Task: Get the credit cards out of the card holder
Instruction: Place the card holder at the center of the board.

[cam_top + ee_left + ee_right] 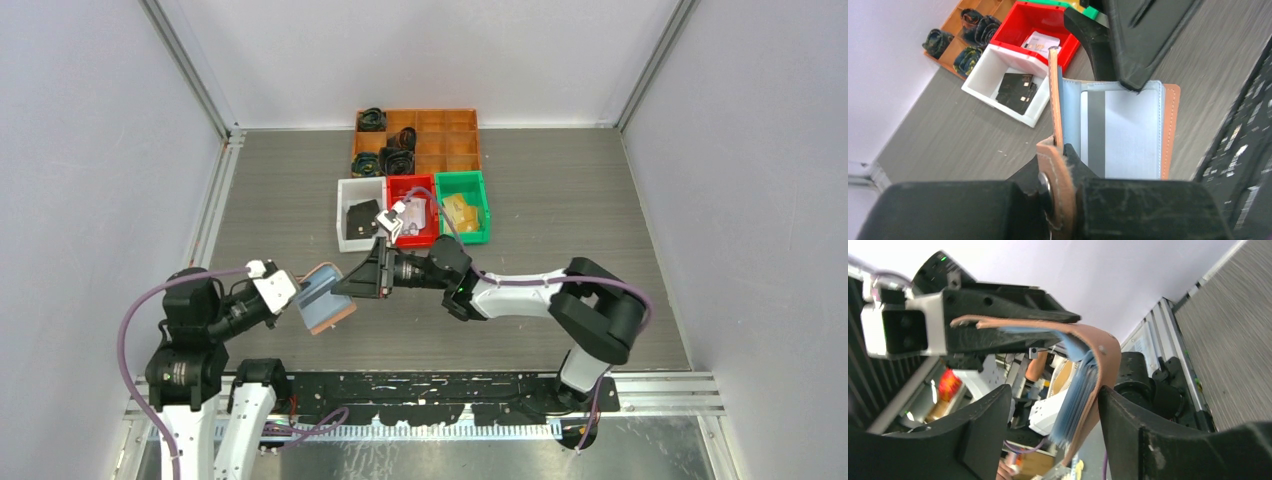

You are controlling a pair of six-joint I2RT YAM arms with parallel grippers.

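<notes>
My left gripper (300, 302) is shut on the tan-pink card holder (324, 300) and holds it open above the table, pinching its strap tab (1064, 172) between the fingers. A whitish card with a dark grey stripe (1096, 135) sits in the grey-blue pocket face (1133, 135). My right gripper (347, 283) is open, its jaws straddling the holder's far edge (1083, 390), with the tan cover next to its right finger (1128, 425). A black card (1015, 89) lies in the white bin, a whitish card (1040, 44) in the red bin, and orange-yellow cards (460, 212) in the green bin.
The white bin (347, 232), red bin (431, 237) and green bin (485, 227) stand in a row at mid-table. Behind them is an orange divided tray (450, 140) with black coiled bundles (397, 160). Grey walls enclose the table on three sides.
</notes>
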